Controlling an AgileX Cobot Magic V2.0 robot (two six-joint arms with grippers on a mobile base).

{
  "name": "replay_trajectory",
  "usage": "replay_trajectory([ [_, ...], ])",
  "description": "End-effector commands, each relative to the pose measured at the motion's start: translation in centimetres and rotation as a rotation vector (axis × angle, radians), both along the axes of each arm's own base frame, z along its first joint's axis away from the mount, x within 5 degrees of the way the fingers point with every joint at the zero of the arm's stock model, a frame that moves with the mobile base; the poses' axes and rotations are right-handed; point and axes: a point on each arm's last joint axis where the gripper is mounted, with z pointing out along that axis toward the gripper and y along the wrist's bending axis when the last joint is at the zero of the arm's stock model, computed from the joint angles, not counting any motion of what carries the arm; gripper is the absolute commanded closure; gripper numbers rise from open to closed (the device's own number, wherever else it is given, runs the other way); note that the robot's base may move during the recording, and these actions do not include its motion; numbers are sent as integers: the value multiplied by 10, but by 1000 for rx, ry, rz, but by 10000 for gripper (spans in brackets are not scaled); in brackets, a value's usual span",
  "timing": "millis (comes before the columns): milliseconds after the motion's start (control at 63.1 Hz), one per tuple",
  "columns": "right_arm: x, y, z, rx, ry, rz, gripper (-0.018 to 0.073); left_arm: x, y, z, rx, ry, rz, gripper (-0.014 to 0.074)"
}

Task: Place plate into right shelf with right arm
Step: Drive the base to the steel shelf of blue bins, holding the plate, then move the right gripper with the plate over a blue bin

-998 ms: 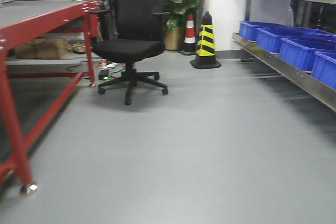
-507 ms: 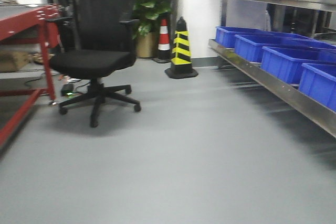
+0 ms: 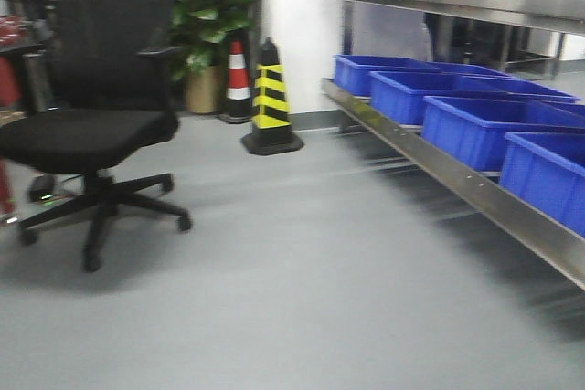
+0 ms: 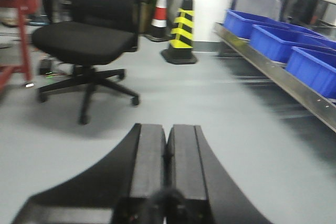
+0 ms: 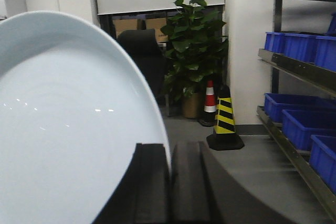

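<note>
While the right claw (image 5: pixel 170 179) clamps the plate (image 5: pixel 68 129) by its rim, the left claw (image 4: pixel 167 153) sits pressed together, with the shelf (image 3: pixel 475 191) off to the right.

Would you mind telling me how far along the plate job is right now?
Done: the plate is clamped in the right gripper. In hand: the approach, with the shelf ahead to the right across the floor. Left: setting the plate on the shelf and letting go.

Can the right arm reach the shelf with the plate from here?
Probably not. The right gripper holds the plate, but the shelf looks too far off to the right. Only bare floor lies between.
</note>
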Motion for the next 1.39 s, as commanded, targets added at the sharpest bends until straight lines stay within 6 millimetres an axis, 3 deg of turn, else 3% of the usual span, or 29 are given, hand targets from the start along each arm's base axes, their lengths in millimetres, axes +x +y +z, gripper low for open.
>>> replay_trajectory([
  [0,-1,-3,17,32,-99,-32,503,0,0,5,-11,-86,-2,643],
  [1379,-1,-3,17,32,-99,-32,503,0,0,5,-11,-86,-2,643],
])
